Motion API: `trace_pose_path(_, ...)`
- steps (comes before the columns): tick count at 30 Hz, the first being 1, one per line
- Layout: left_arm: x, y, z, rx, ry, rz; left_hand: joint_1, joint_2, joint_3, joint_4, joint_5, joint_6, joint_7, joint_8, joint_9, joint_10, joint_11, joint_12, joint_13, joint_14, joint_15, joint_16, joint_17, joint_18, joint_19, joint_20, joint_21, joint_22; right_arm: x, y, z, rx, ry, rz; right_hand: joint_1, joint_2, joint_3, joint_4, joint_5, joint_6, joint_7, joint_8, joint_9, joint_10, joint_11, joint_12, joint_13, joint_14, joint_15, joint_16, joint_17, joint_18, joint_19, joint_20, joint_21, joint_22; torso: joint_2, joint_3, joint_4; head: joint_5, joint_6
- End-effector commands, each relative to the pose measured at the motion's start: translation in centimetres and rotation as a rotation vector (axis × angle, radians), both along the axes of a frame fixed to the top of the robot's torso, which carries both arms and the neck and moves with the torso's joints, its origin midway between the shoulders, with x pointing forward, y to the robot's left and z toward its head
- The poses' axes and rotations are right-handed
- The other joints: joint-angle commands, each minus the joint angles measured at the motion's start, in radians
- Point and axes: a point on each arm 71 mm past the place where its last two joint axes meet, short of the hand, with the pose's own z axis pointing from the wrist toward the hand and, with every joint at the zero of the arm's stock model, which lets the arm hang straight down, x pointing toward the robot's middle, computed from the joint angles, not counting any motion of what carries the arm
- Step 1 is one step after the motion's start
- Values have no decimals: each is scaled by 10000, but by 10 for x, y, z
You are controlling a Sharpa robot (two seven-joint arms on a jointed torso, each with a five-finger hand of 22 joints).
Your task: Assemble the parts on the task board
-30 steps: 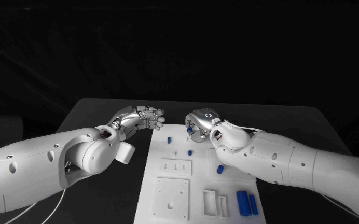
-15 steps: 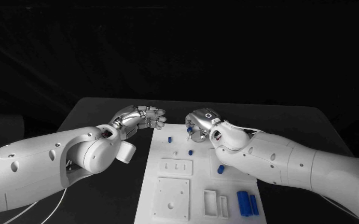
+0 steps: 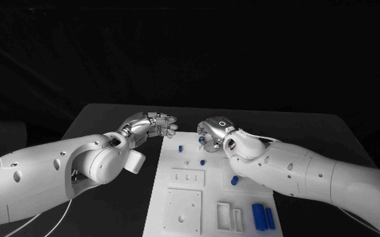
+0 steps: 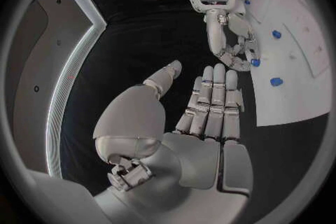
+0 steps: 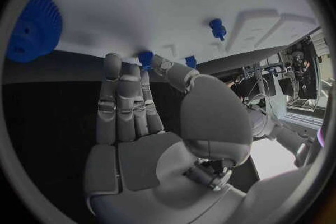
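The task board (image 3: 207,193) is lying in the middle of the black surface (image 3: 103,122), its long sides running away from the robot and its far edge falling between the two hands. The left hand (image 3: 150,125) is being held just off the board's far left corner, over bare surface; its fingers (image 4: 210,102) are lying straight and close together with the thumb apart, and nothing is being held. The right hand (image 3: 212,133) is being held over the far end of the board, fingertips pointing down; a small blue part (image 4: 255,62) is seen at its fingertips, but whether it is being pinched cannot be told. Blue pegs (image 3: 180,149) are standing on the far half of the board, another blue piece (image 3: 234,180) mid-board near the right edge, and two blue cylinders (image 3: 261,215) at the near right corner. A blue gear (image 5: 33,28) is lying on the board. Open dark surface is flanking both long edges.
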Motion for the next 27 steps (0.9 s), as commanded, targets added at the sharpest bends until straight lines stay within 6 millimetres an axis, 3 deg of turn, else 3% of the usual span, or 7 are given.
trace_pose_path(1,-1,-2,2,4,-112,-100,-139,8,-10,-35,-71,37,180,-73,-17,85,15,-56,-16,48,2,-45,11,136,-42,-18,7,71,0,-2,-1,428,426,-100,-114,-96,-309,-7,55,-303,116,-166,-72,-406,101,-59,-121,-53,155,74,-24,210,-12,35,-71,30,2,14,-1,7,15)
trace_pose_path(5,0,0,2,17,-110,-65,-204,6,-12,-26,-125,25,186,-81,-19,84,17,-65,-19,47,3,-50,16,134,-46,-19,8,77,-3,-4,0,650,446,-71,-318,-99,-611,81,83,-625,280,-343,-166,-902,267,-42,-307,-95,309,102,-53,210,-12,54,-124,28,1,11,1,-4,45)
trace_pose_path(9,2,3,1,-1,-66,41,-209,5,-9,-29,-132,21,187,-83,-19,84,17,-66,-20,46,3,-52,17,134,-47,-20,8,78,-10,-9,4,1025,449,23,-348,-107,-694,139,111,-628,288,-343,-181,-939,288,-7,-358,-96,331,142,-62,210,16,46,-149,22,-14,30,-10,-49,42)
trace_pose_path(12,1,6,1,-56,11,146,-233,10,-5,-23,-141,13,190,-88,-21,81,20,-70,-21,47,3,-53,19,134,-46,-21,9,80,-15,-16,12,1251,445,139,-291,-101,-700,187,131,-561,267,-305,-179,-770,246,85,-351,-75,291,205,-60,210,90,18,-146,25,-15,29,-52,-58,133)
trace_pose_path(18,4,9,1,-39,-19,213,-235,8,-1,-29,-143,9,191,-90,-22,80,20,-73,-22,45,2,-55,20,136,-47,-22,9,81,-17,-41,37,1821,323,-34,-133,-85,-730,250,143,-328,171,-181,-156,-82,-24,418,-191,-30,32,389,-35,210,258,-53,-132,58,-72,58,-171,-86,228)
trace_pose_path(24,8,11,0,-12,-27,261,-233,10,6,-35,-143,8,190,-91,-22,81,19,-74,-22,45,1,-56,20,137,-48,-23,9,81,-11,-79,52,1795,750,-509,-202,-93,-1064,271,175,-325,47,-198,-172,953,-364,1068,414,55,-300,633,18,210,443,-134,-32,213,-170,53,-303,-131,287)
trace_pose_path(27,10,13,-1,4,-12,263,-233,9,10,-40,-144,7,190,-91,-22,81,19,-75,-23,44,1,-57,21,138,-49,-24,9,82,-9,-95,52,1802,1055,-708,-177,-69,-1331,185,288,-442,-164,-284,-206,1752,-601,1934,1357,9,-493,748,61,210,492,-176,1,314,-238,81,-373,-105,271)
